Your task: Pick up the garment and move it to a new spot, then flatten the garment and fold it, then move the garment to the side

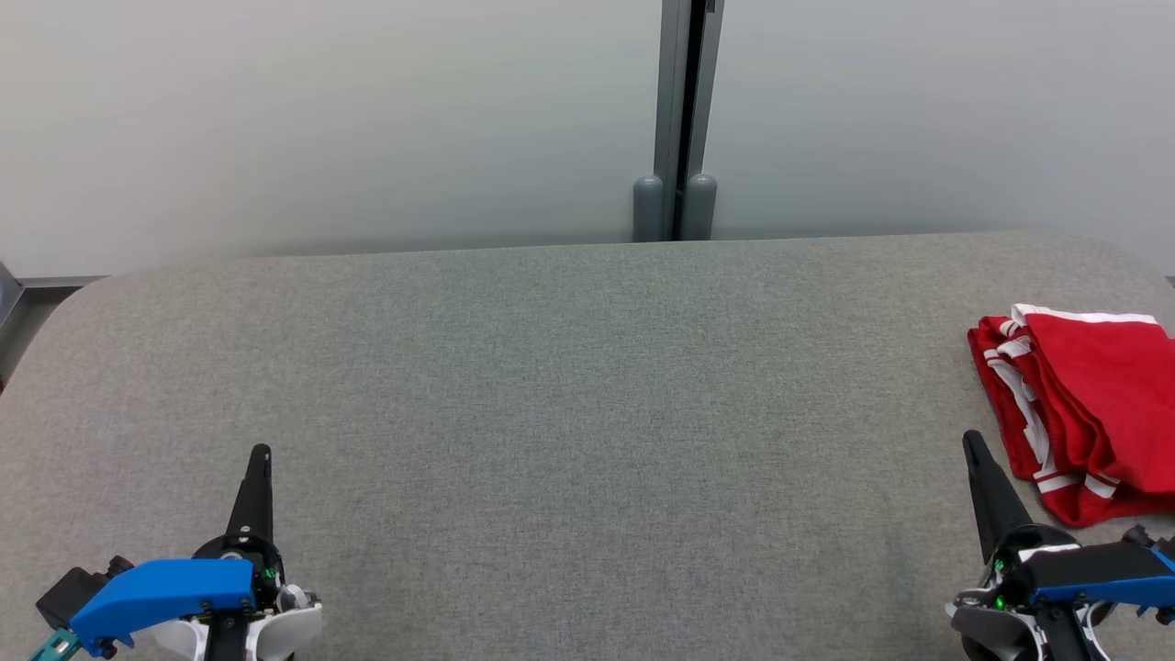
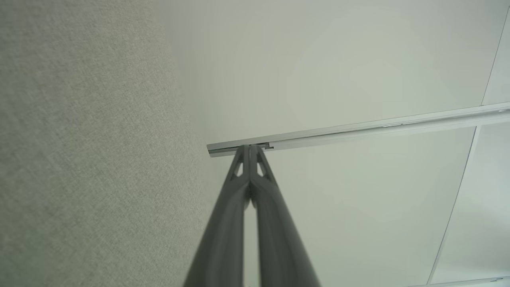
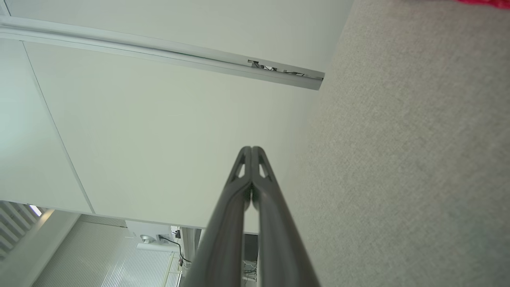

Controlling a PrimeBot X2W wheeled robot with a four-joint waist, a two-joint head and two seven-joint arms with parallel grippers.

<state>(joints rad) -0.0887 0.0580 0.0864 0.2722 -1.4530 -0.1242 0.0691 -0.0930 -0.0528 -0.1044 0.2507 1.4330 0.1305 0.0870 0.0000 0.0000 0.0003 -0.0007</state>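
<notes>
Your left gripper (image 1: 262, 454) has its fingers pressed together on nothing, over the grey table (image 1: 587, 386). Your right gripper (image 1: 971, 442) is likewise pressed together and empty. The red garment (image 1: 1092, 404), folded with white stripes showing, lies on the table just to the right of the right gripper's tip, not touching it, and well apart from the left gripper

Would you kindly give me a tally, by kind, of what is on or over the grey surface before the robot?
Garments: 1, the red garment with white stripes, lying in folded layers at the right of the grey surface.
Grippers: 2, the left gripper and the right gripper, both shut and empty.
Total: 3.
</notes>
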